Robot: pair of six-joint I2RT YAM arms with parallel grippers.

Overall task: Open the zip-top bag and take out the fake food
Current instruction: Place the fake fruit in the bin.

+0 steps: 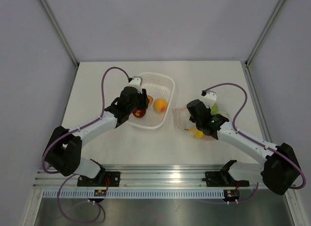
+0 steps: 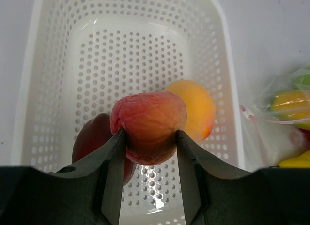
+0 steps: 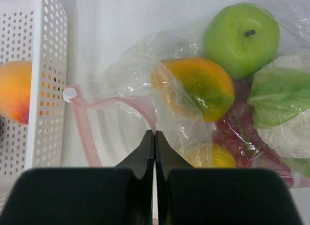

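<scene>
One peach clamped in left gripper over basket | lower beside orange, then release | right gripper pinched together on bag zip strip, just right of basket: hold mouth steady.

We see the left arm stretched forward and to the right, with its wrist bent down. The left gripper is half closed, and its two fingers press a red fruit from both sides. The right arm reaches forward and to the left. The right gripper is fully closed, and its tips pinch the bag at the zip edge.
</scene>
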